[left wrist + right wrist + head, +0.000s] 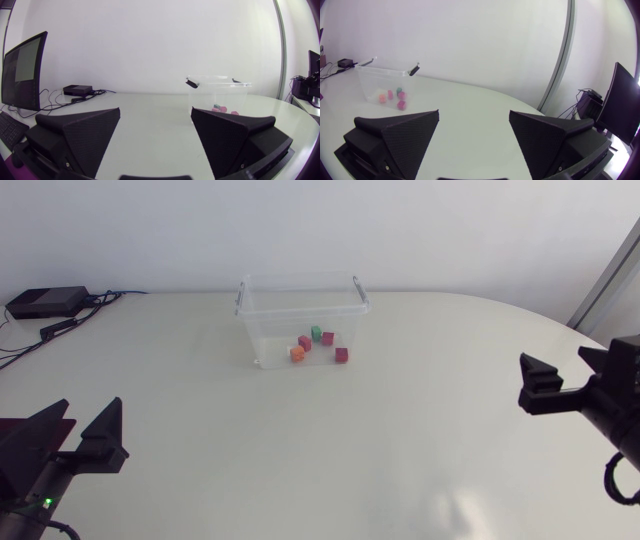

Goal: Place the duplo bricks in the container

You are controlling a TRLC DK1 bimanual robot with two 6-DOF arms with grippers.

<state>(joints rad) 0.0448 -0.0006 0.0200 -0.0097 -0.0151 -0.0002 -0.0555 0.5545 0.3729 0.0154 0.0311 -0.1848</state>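
We read this as a lab or office: a white worktable carrying a cabled black box.

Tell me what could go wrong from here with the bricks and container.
1. The clear container stands loose on the table; the right gripper, reaching in, might catch its rim and shove it.
2. The dark red brick lies by the front wall; through clear plastic I cannot be sure it is inside.
3. Loose cables lie on the table on the left gripper side; a wide sweep might snag them.
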